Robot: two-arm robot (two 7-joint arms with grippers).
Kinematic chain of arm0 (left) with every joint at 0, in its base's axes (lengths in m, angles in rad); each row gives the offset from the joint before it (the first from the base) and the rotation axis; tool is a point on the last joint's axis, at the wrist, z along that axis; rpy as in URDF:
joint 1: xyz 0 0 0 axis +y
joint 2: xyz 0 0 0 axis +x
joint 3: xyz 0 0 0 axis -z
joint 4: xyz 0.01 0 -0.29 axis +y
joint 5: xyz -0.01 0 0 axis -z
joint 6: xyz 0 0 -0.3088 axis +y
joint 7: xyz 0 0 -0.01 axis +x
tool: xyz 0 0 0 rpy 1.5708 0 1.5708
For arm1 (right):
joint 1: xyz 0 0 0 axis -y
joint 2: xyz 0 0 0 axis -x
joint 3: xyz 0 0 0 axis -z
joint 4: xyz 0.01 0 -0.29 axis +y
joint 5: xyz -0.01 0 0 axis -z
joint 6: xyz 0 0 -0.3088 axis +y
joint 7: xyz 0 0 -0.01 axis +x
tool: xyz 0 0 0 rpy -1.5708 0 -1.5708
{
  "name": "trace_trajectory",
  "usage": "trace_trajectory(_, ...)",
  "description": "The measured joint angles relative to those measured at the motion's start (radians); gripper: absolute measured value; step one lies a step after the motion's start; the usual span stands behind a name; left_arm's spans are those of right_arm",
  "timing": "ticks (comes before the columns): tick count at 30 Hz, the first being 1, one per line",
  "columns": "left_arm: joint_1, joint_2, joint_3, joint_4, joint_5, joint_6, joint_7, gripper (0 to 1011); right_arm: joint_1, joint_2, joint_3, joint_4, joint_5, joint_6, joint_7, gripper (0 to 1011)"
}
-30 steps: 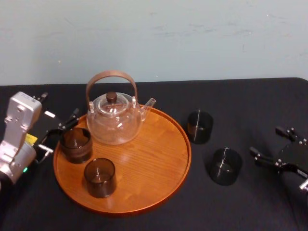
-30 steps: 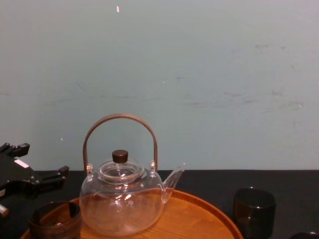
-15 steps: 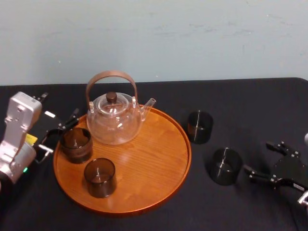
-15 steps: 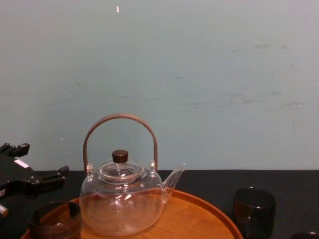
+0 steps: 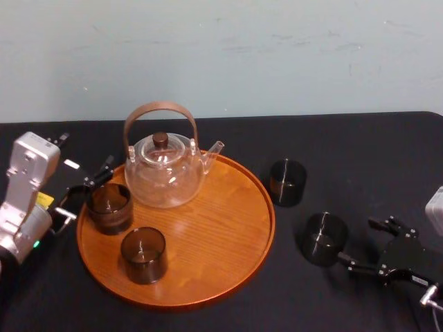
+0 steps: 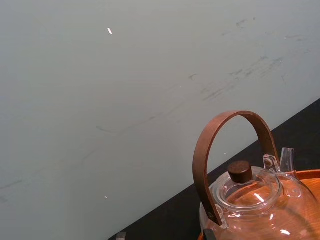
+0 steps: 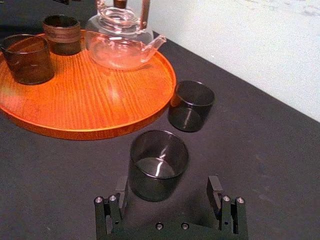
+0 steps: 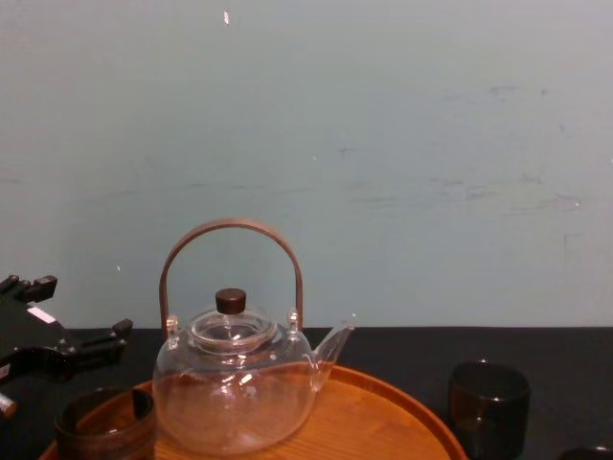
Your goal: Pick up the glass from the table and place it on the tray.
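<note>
Now our right gripper [image 5: 358, 242], jaws spread, is just short of the glass [image 5: 324, 238] on the table [image 5: 360, 152], lower right in the head view. Closing off-centre, we could tip it. Our left gripper [image 5: 84, 190] idles, spread, mid-left.

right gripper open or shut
Open: the right gripper has its fingers spread wider than the dark glass just ahead on the table.

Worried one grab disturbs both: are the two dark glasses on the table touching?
Apart. The head view shows bare black cloth between the nearer glass and the farther glass.
</note>
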Motion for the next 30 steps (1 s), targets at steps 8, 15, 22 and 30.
trace_trajectory(8,0.000,0.000,0.000,0.000,0.000,0.000,0.000,1001,0.014,-0.027,-0.003,0.008,-0.001,0.023,0.030,1002)
trace_trajectory(15,0.000,0.000,0.000,0.000,0.000,0.000,0.000,1001,0.041,-0.064,-0.006,0.027,0.012,0.069,0.054,1002)
trace_trajectory(22,0.000,0.000,0.000,0.000,0.000,0.000,0.000,1001,0.069,-0.085,-0.015,0.042,0.016,0.115,0.057,1002)
trace_trajectory(30,0.000,0.000,0.000,0.000,0.000,0.000,0.000,1001,0.103,-0.099,-0.034,0.064,0.016,0.153,0.059,1002)
